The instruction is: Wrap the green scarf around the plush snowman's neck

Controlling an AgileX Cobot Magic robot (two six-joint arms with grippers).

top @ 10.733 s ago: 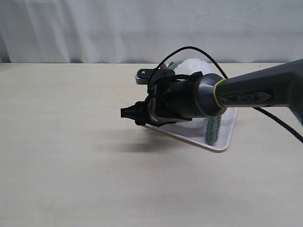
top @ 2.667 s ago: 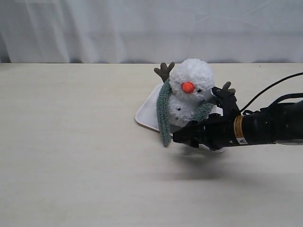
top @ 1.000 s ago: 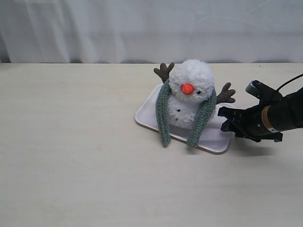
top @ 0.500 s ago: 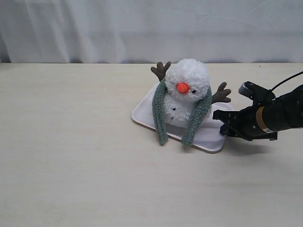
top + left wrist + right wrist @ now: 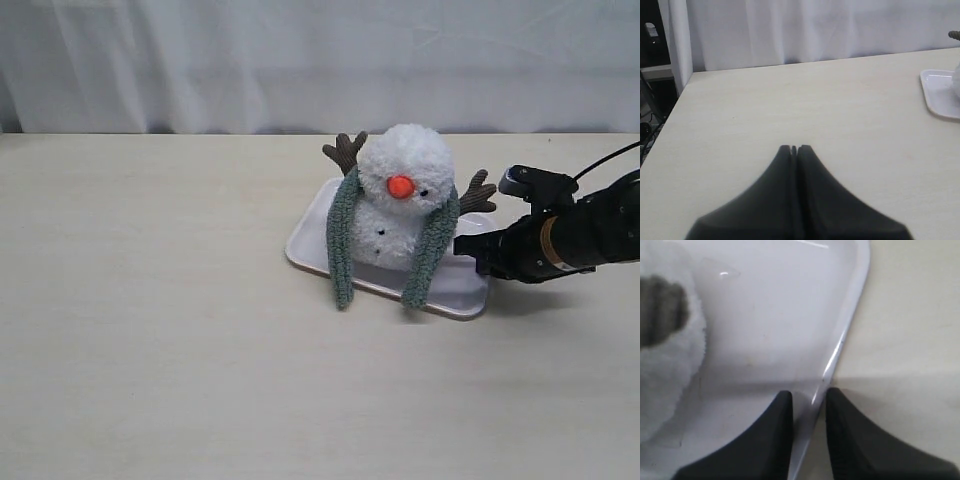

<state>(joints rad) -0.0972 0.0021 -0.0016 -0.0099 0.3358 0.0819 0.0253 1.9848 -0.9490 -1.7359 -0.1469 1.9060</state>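
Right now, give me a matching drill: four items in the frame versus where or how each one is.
Items:
1. green scarf
2. plush snowman
3. left hand
4. right hand

States:
A. fingers straddling the white tray's rim
B. shut, over bare table, holding nothing
C. draped over the neck, both ends hanging down in front
D. upright on the tray

Pairs: 1-C, 2-D, 3-B, 4-A

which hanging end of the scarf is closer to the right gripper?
The fuzzy grey-green scarf's end at, hanging nearer the right gripper; the other hangs down the white plush snowman's far side.
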